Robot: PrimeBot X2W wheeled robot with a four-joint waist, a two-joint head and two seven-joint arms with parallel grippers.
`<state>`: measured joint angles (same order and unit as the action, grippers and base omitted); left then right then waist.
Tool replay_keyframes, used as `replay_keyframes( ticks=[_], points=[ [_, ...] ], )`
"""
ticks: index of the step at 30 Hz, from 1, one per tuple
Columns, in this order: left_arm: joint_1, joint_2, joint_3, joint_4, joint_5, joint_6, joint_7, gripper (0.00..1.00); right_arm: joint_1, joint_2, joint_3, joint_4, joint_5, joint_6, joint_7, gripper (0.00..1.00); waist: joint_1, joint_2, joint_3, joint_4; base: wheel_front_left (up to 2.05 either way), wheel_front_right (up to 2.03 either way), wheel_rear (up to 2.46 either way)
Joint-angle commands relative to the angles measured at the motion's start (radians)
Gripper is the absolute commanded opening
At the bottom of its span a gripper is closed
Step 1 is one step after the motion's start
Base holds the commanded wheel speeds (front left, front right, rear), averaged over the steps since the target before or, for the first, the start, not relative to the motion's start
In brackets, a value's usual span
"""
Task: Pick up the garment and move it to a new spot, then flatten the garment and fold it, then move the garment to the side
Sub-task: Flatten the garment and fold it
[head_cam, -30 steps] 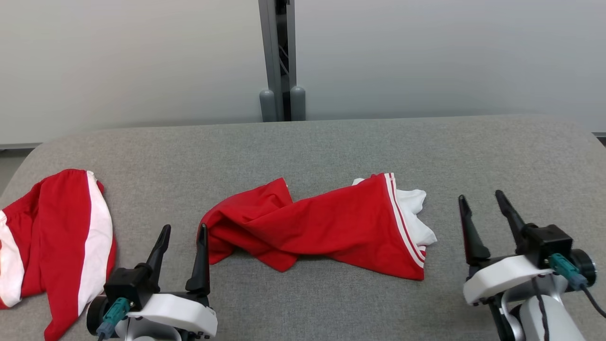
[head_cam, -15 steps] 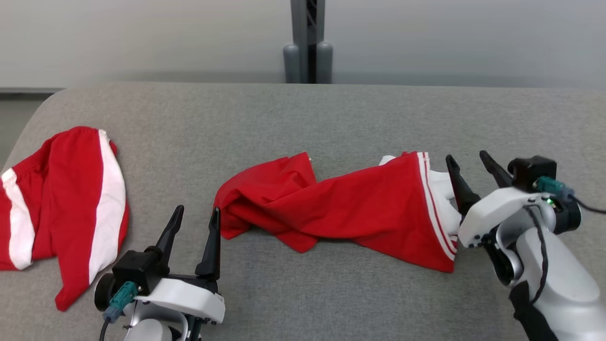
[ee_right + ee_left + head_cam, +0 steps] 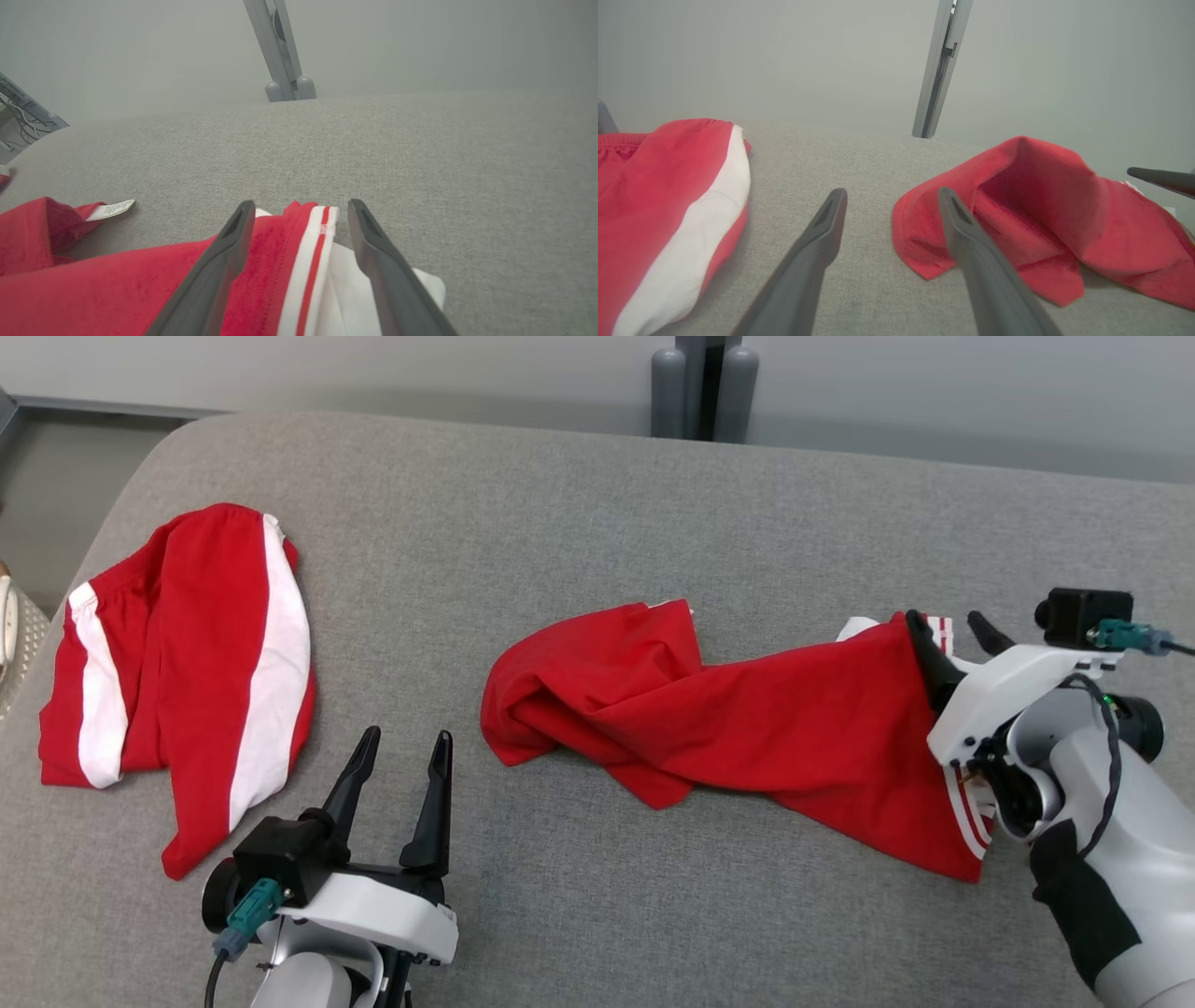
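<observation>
While left claw [image 3: 407, 735] and right claw [image 3: 943, 616] gape, crumpled red garment [image 3: 747, 728], white-striped hem [image 3: 313, 261]

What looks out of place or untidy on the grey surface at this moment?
The red garment in the middle lies twisted and bunched, not flat, with white fabric poking out past its striped hem, which the open right end effector straddles. Nothing looks damaged or spilled.

Lab: padded table [image 3: 597, 523], partition panels [image 3: 934, 392]
</observation>
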<state>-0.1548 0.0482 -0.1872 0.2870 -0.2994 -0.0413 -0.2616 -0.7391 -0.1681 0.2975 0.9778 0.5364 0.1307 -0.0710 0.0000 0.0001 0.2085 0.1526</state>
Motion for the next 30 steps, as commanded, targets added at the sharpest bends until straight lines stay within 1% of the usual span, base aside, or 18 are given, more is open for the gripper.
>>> replay_keyframes(
  ticks=[1, 8, 14, 15, 16, 23, 30],
  points=[
    [-0.018, 0.004, -0.001, -0.005, -0.004, 0.004, -0.003, 1.0, -0.024, -0.017, 0.008, 0.01, 0.016, 0.0, -0.003, 1.0, 0.0, -0.0001, 0.015, 0.012, 0.0, 0.0, 0.0],
    [-0.04, 0.004, 0.001, -0.005, -0.009, 0.002, -0.003, 1.0, -0.072, -0.033, 0.045, 0.078, 0.073, 0.0, 0.01, 1.0, 0.0, -0.0001, 0.043, 0.033, 0.0, 0.0, 0.0],
    [-0.048, 0.004, 0.002, -0.005, -0.009, 0.003, -0.003, 1.0, -0.085, -0.034, 0.104, 0.09, 0.112, 0.0, 0.015, 1.0, 0.0, -0.0001, 0.054, 0.037, 0.0, 0.0, 0.0],
    [-0.049, 0.004, 0.001, -0.004, -0.008, 0.004, -0.003, 1.0, -0.086, -0.032, 0.112, 0.088, 0.121, 0.0, 0.019, 0.47, 0.0, -0.0001, 0.054, 0.037, 0.0, 0.0, 0.0],
    [-0.05, 0.004, 0.0, -0.003, -0.009, 0.005, -0.003, 1.0, -0.087, -0.033, 0.12, 0.086, 0.13, 0.0, 0.02, 0.0, 0.0, -0.0001, 0.054, 0.037, 0.0, 0.0, 0.0],
    [-0.051, 0.004, -0.001, 0.003, -0.011, 0.01, -0.003, 1.0, -0.083, -0.046, 0.19, 0.037, 0.19, 0.0, -0.023, 0.0, 0.0, -0.0001, 0.037, 0.028, 0.0, 0.0, 0.0],
    [-0.024, 0.004, -0.002, 0.007, -0.02, 0.016, -0.003, 1.0, -0.079, -0.079, 0.272, -0.031, 0.222, 0.0, -0.108, 0.0, 0.0, -0.0001, -0.024, 0.009, 0.0, 0.0, 0.0]
  ],
)
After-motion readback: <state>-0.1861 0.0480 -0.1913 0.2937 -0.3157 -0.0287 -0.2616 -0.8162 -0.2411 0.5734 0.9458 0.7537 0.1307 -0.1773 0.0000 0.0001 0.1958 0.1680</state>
